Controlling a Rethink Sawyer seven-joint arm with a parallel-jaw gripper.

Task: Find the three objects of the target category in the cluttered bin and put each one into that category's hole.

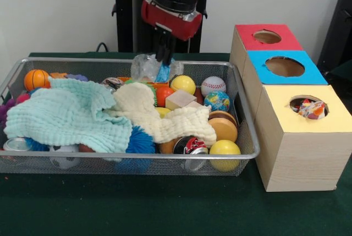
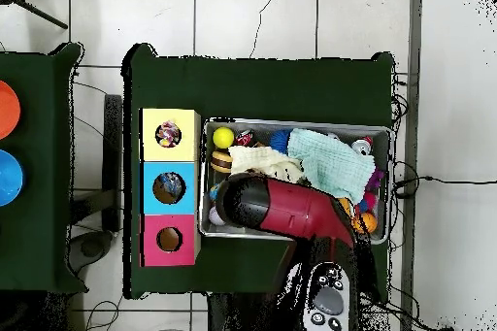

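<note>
My gripper (image 1: pixel 164 59) hangs over the back rim of the wire bin (image 1: pixel 245 116), shut on a crumpled clear plastic bottle (image 1: pixel 147 69) with a blue label. The bin holds a mint cloth (image 1: pixel 66 115), a cream cloth (image 1: pixel 165 119), yellow balls (image 1: pixel 224 149), a baseball (image 1: pixel 213 85), a globe ball (image 1: pixel 217 101), a small basketball (image 1: pixel 36 79), a wooden block (image 1: pixel 180 99) and a can (image 1: pixel 190 146). Right of the bin stand boxes with holes: red (image 1: pixel 267 37), blue (image 1: pixel 284 66), yellow (image 1: pixel 308 106). In the overhead view the arm (image 2: pixel 291 209) hides the gripper.
A colourful object (image 1: pixel 312 109) shows inside the yellow box's hole. A blue spiky ball (image 1: pixel 140 140) and a wooden disc (image 1: pixel 224 127) lie near the bin's front. In the overhead view a second green table (image 2: pixel 29 167) with orange and blue discs stands at the left.
</note>
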